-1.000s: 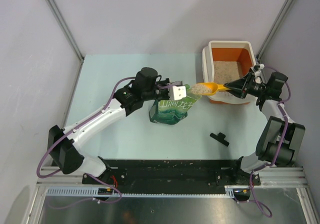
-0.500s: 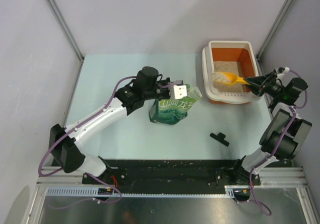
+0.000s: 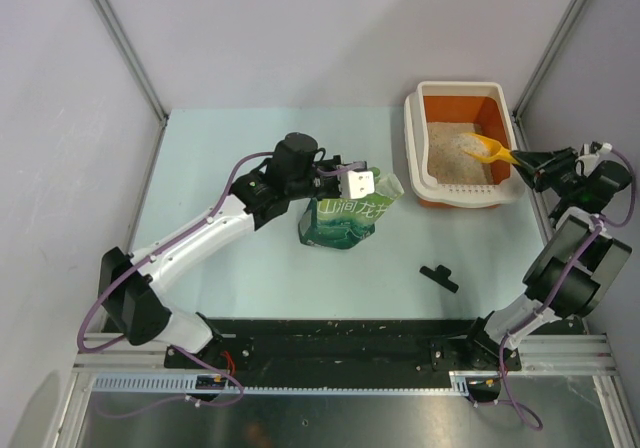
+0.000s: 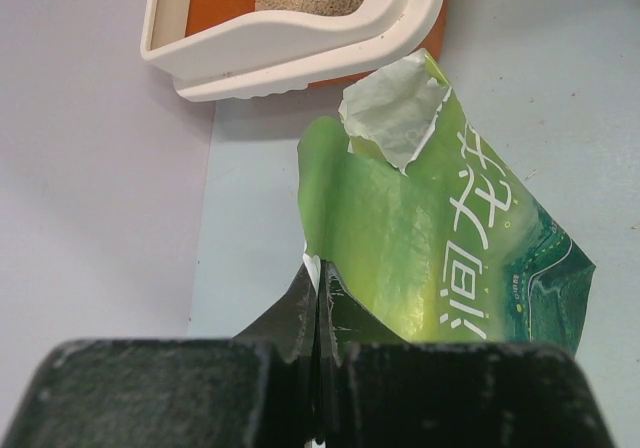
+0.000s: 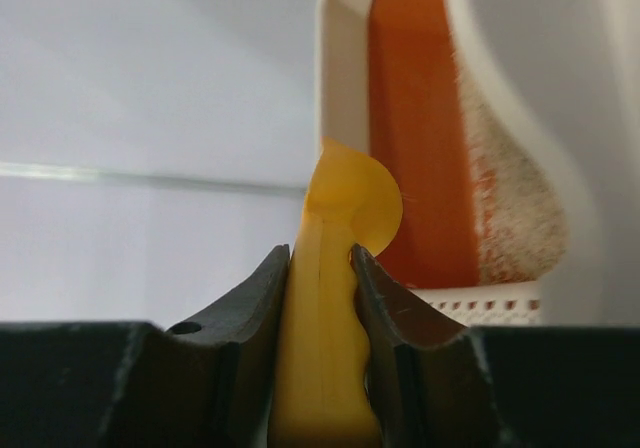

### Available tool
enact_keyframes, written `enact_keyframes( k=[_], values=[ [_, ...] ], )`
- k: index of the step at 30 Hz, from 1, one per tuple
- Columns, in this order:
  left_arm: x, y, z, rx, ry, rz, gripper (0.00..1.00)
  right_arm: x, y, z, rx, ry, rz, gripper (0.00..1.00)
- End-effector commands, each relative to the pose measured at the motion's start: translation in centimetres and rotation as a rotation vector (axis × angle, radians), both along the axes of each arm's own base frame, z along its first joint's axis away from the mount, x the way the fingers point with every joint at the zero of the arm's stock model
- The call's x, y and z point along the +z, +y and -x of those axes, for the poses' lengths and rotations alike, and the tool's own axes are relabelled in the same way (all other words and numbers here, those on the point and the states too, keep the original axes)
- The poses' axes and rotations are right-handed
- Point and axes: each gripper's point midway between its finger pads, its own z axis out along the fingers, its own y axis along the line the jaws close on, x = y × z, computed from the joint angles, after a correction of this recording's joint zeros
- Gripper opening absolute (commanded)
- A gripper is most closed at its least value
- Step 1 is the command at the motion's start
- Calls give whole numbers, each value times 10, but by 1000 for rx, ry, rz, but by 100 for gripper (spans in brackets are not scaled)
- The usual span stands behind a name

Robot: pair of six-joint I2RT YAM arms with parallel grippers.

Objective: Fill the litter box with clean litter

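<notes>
The litter box (image 3: 412,136), orange with a wide white rim, stands at the back right with clean litter (image 3: 448,154) covering its floor. My right gripper (image 3: 522,161) is shut on the handle of a yellow-orange scoop (image 3: 487,149), whose bowl hangs over the box's right part. In the right wrist view the scoop (image 5: 330,298) is held between my fingers, in front of the orange wall (image 5: 420,148) and the litter (image 5: 510,198). My left gripper (image 3: 372,180) is shut on the top edge of the green bag (image 3: 345,223). The bag (image 4: 440,248) stands upright with a torn mouth.
A small black part (image 3: 438,277) lies on the pale table in front of the right arm. Grey walls and metal posts close the table in on three sides. The box's white rim (image 4: 300,43) is just beyond the bag.
The right gripper carried the scoop rightward from the bag's mouth to over the litter box. The left gripper and bag stayed still.
</notes>
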Motion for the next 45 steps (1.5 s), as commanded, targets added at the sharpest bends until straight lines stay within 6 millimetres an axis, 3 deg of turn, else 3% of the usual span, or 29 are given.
enact_keyframes(
  k=[1, 5, 7, 9, 15, 17, 18, 20, 21, 26, 33, 39, 43, 45],
  values=[
    [36, -5, -2, -19, -81, 66, 0, 12, -37, -11, -225, 10, 194, 0],
    [36, -2, 0, -19, -88, 64, 0, 8, -53, -17, -341, 76, 268, 0],
    [34, 0, 1, -17, -85, 60, 0, 11, -49, -20, -346, 77, 318, 0],
    [31, 1, 3, -18, -80, 60, 0, 18, -58, -25, -407, 89, 360, 0],
    [29, 6, 10, -19, -75, 61, 0, 26, -70, -50, -478, 143, 444, 0],
    [27, 9, 13, -20, -71, 60, 0, 19, -66, -63, -454, 151, 458, 0],
    [26, 9, 13, -18, -70, 59, 0, 28, -67, -70, -452, 138, 481, 0],
    [22, 11, 14, -15, -65, 53, 0, 21, -59, -85, -433, 146, 503, 0],
    [24, 12, 15, -16, -67, 57, 0, 27, -55, -91, -426, 129, 522, 0],
    [23, 14, 14, -8, -71, 50, 0, 27, -26, -107, -357, 108, 544, 0],
    [26, 12, 13, -17, -83, 51, 0, 22, -9, -72, -272, 169, 553, 0],
    [30, 9, 15, -35, -81, 64, 0, 32, -18, -36, -254, 174, 920, 0],
    [29, 7, 16, -39, -67, 70, 0, 47, 18, -28, -132, 74, 1129, 0],
    [25, 7, 17, -40, -61, 66, 0, 69, 38, -21, -91, -24, 1192, 0]
  ],
)
